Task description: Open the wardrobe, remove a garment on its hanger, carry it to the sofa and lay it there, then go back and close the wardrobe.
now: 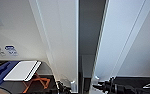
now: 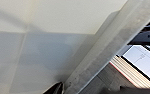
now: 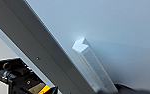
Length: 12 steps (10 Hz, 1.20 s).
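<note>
Both claws are at the height of the wardrobe's handles, one by each door. At the bottom of the head view the left claw [image 1: 63, 88] is at the inner edge of the left door, near its small white handle [image 1: 73, 86], and the right claw [image 1: 98, 86] is at the inner edge of the right door beside the other handle [image 1: 95, 80]. Both claws are fully apart, neither clamped on a handle. In the right wrist view that handle [image 3: 94, 67] shows as a pale square bar standing off the flat door face.

As for progress, the two doors stand parted with a dark gap [image 1: 87, 37] between them, so I judge the opening step is under way or nearly done. Nothing of the garment or the hanger can be made out inside that dark gap, and I read carrying to the sofa, laying down and closing as all yet to do.

To the left of the wardrobe, low down, a white board [image 1: 22, 70] lies beside something blue [image 1: 1, 72] and an orange frame [image 1: 37, 82]. Two small labels, one dark grey and one blue, are fixed on the wall [image 1: 16, 30] there; their writing is too blurred to read, and no brand is legible anywhere
</note>
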Available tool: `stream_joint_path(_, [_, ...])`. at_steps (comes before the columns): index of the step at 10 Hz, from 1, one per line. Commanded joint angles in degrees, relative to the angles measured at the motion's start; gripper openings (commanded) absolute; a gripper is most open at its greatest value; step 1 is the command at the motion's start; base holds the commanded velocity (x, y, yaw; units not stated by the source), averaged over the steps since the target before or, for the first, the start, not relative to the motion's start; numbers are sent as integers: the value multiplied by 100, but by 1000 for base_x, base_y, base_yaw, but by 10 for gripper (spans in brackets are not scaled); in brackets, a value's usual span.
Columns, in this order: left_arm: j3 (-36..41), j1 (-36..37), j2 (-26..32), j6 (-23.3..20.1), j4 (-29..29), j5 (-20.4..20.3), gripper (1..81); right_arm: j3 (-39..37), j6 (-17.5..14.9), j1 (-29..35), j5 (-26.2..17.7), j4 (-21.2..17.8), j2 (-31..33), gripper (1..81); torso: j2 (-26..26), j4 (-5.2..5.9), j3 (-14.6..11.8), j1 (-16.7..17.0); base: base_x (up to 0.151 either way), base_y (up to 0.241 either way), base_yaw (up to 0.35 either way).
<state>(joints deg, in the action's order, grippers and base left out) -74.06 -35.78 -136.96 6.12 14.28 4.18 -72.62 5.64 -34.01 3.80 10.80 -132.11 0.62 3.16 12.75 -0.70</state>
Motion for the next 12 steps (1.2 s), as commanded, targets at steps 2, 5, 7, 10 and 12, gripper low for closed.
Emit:
stream_joint_path(2, [875, 488, -104, 56, -48, 100, 811, 539, 244, 267, -1013, -52, -20, 811, 0, 0, 0, 0, 0, 0, 0])
stream_joint_path(5, [1042, 409, 177, 56, -48, 92, 811, 557, 244, 267, -1013, -61, 94, 811, 0, 0, 0, 0, 0, 0, 0])
stream_joint_path(7, [1139, 313, 300, 47, -39, 92, 811, 557, 245, 232, -1013, -61, 112, 811, 0, 0, 0, 0, 0, 0, 0])
stream_joint_path(10, [1297, 189, 441, 47, 101, 83, 811, 557, 218, 65, -996, -43, 252, 811, 0, 0, -2, 0, 0, 0, 0])
stream_joint_path(12, [1472, 145, 608, 47, 137, 48, 811, 680, 218, 12, -987, -17, 437, 811, 0, 0, -2, 0, 0, 0, 0])
